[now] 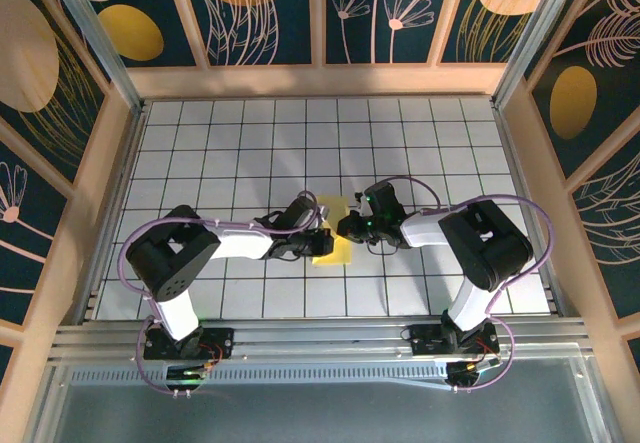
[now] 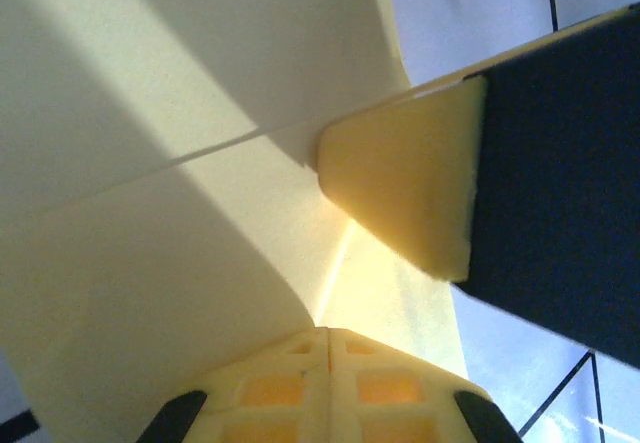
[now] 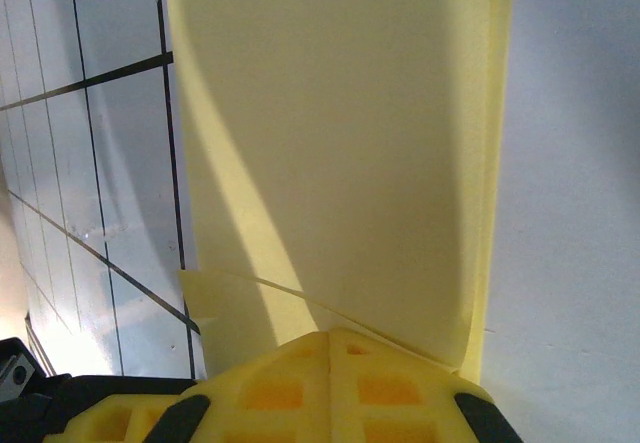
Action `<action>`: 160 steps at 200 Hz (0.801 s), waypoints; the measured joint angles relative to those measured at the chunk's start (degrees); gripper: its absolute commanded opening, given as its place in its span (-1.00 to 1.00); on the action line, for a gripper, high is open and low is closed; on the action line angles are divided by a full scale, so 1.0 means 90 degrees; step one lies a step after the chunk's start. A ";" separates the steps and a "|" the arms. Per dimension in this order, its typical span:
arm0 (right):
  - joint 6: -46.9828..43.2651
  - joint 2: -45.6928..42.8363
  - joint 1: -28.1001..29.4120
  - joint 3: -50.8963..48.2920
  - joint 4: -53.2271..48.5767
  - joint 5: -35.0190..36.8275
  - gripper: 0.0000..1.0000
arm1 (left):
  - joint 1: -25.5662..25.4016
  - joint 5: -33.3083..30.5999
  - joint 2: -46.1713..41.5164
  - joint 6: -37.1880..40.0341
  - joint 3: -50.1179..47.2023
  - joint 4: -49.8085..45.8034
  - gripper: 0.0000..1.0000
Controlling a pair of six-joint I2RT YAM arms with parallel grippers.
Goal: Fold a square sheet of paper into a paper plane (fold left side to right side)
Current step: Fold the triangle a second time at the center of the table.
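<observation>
The square sheet of paper (image 1: 336, 251) lies bright yellow on the white grid table (image 1: 420, 143), between the two grippers at the middle. My left gripper (image 1: 322, 236) is at its left edge. In the left wrist view its jaws (image 2: 328, 335) are shut, and a curved, lifted layer of the sheet (image 2: 200, 263) runs into their seam. My right gripper (image 1: 348, 228) comes in from the right. Its shut tips (image 3: 330, 338) rest on the sheet (image 3: 340, 143) at a flap edge. One of its fingers (image 2: 400, 193) meets a crease in the left wrist view. The sheet's right edge curls up.
Wooden walls (image 1: 320, 78) and metal posts frame the table on three sides. Both arm bases (image 1: 185, 343) sit on the rail at the near edge. Purple cables (image 1: 530, 213) loop from each arm.
</observation>
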 measured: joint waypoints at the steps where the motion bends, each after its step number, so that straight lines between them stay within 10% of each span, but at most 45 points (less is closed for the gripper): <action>1: -0.0002 0.0000 0.0000 0.0000 0.0000 0.0000 -1.00 | 0.0000 0.0000 -0.0005 0.0000 -0.0005 0.0000 -1.00; 160: -0.0092 0.0005 -0.0007 0.0063 -0.0134 0.0000 -1.00 | -0.0002 -0.0080 -0.0908 0.0000 -0.0707 -0.0415 -1.00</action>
